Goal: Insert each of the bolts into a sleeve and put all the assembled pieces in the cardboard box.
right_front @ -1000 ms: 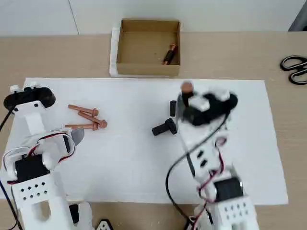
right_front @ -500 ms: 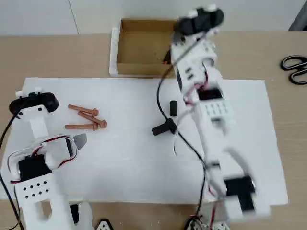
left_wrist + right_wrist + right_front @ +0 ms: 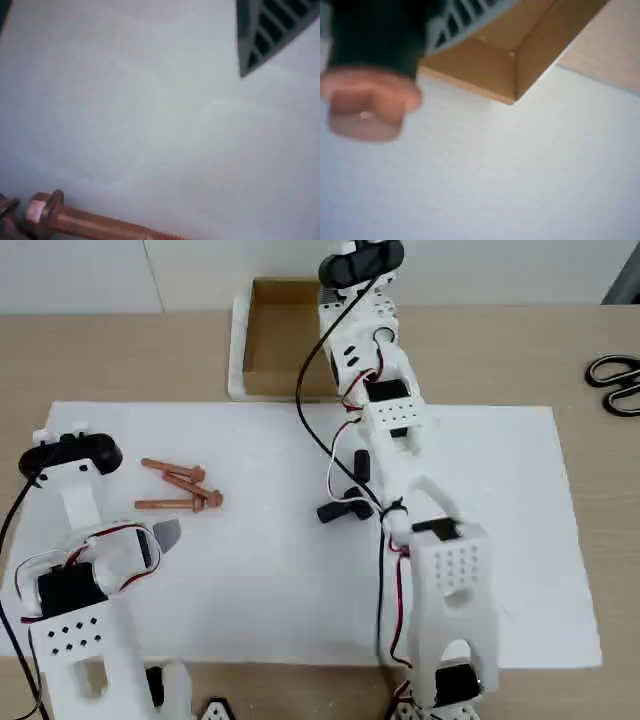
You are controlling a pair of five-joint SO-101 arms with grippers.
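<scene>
**High view.** The drop-off step is judged to be in hand. The right arm is stretched across the white sheet, and its far end is over the right-hand part of the cardboard box on the table. Three bolts lie together on the sheet, near the left end effector. Whether that end effector is apart or together cannot be told. Three sleeves lie loose on the sheet, just beside the middle of the right arm. Open sheet is left between the bolts and the sleeves. Scissors lie well apart from them, at the table's right edge.

**Left wrist view.** One of the bolts is seen lying flat on bare sheet, with nothing gripping it.

**Right wrist view.** The right end effector is clamped on an assembled piece, a copper bolt head showing beneath a black sleeve. A corner of the box wall is seen just beyond it, with sheet beneath. The piece is therefore judged to hang close to the rim, not yet well over the interior. The next move calls for the piece to be carried inward past the wall before it is released. If it is released too soon, it could strike the cardboard edge and roll back onto the sheet.
</scene>
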